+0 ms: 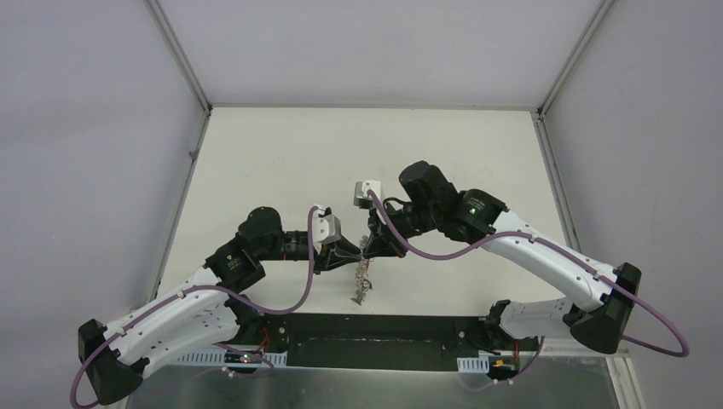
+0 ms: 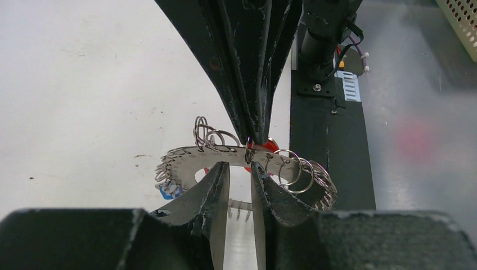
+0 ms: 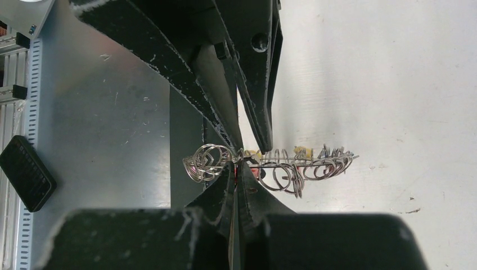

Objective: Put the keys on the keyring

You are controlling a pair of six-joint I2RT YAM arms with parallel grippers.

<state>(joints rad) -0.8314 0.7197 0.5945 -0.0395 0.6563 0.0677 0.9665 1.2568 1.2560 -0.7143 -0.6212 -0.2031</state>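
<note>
The keyring hangs in the air between both arms, above the table's near edge. In the left wrist view it is a flat grey ring fringed with small silver split rings. My right gripper is shut on its rim, beside a red key tag. A blue key tag hangs on the left and yellow tags on the far side. My left gripper faces the same spot from the opposite side. Its fingertips sit at the ring's inner edge with a narrow gap between them.
A black base plate runs along the near edge under the hanging keyring, with grey metal beyond it. A black device lies on that metal. The white table stretches behind both arms.
</note>
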